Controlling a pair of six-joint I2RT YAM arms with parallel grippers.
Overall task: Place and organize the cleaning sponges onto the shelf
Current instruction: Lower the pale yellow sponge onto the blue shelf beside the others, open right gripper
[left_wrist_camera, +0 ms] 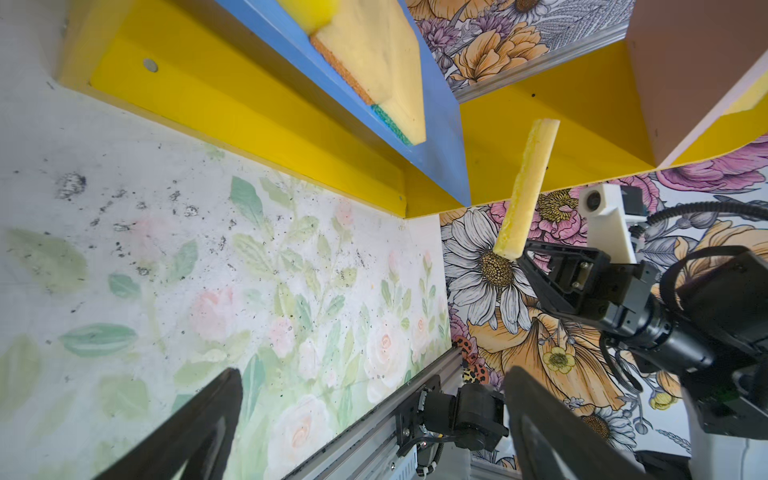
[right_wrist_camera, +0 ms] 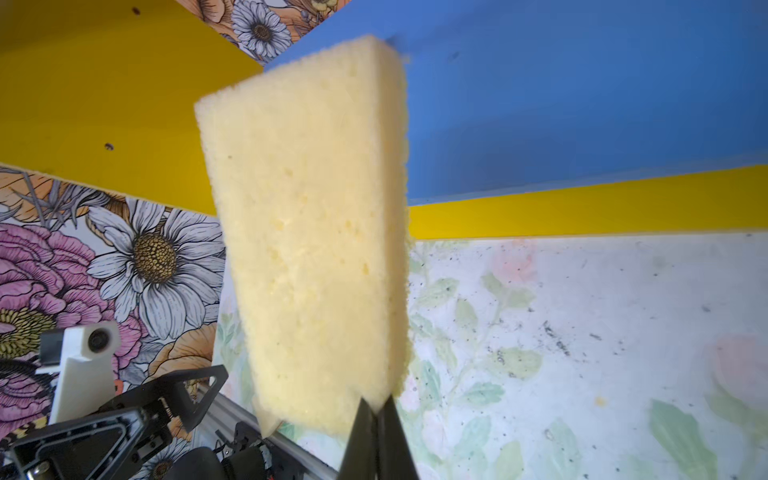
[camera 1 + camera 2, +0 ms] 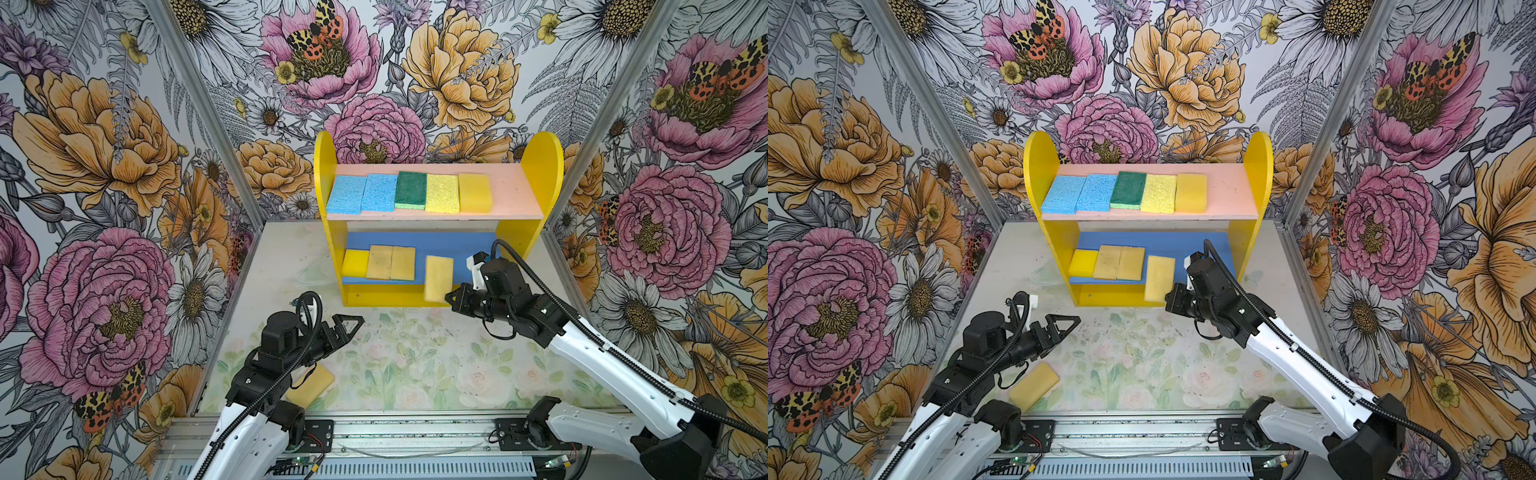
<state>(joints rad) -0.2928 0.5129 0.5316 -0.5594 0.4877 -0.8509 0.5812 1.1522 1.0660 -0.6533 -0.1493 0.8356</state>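
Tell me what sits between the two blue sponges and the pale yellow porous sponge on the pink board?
A dark green sponge, alone in that gap; both top views show it.

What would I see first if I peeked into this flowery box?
Giant painted flowers cover the walls, and at the back stands a bright yellow shelf with five sponges lined up on its pink upper board. The right gripper pinches a tan sponge at the front of the blue lower board. One loose sponge lies on the table by the left arm.
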